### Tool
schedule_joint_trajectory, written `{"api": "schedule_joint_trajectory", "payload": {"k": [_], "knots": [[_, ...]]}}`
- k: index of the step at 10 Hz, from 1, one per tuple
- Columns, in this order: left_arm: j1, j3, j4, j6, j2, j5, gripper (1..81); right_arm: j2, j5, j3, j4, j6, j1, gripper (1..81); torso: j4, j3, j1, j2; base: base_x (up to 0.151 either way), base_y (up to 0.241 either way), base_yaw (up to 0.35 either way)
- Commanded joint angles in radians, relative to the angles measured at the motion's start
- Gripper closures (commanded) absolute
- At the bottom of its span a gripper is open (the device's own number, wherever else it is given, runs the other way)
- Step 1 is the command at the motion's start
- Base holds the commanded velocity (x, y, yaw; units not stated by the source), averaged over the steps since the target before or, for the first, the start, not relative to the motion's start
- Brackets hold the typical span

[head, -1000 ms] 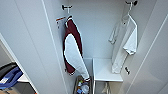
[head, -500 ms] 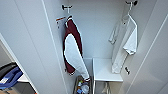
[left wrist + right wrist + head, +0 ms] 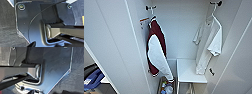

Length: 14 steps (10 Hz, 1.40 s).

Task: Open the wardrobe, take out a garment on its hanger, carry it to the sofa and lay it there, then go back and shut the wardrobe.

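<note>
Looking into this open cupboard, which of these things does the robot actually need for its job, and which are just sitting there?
Needed for the job:
- tall white wardrobe, doors open
- thin white short-sleeved T-shirt
- its slim white hanger

Just there:
- dark red top with white panel
- white shelf
- small items on the wardrobe floor

The wardrobe [image 3: 184, 32] stands open; the garment [image 3: 210, 47] hangs on its hanger [image 3: 214, 11] inside.
</note>
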Motion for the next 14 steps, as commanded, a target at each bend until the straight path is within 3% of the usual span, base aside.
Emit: {"api": "schedule_joint_trajectory", "payload": {"k": [1, 14], "knots": [[-0.046, 0.002, 0.009, 0.006, -0.001, 0.045, 1.0, -0.003, -0.065, 0.01, 0.011, -0.006, 0.037, 1.0, 0.0, 0.0, 0.001, 0.0, 0.074, 0.0, 0.0], [-0.044, 0.002, 0.023, 0.007, 0.002, 0.045, 1.0, 0.003, -0.065, 0.015, -0.004, -0.008, 0.042, 1.0, 0.0, 0.0, 0.001, 0.0, 0.075, -0.026, 0.0]]}}
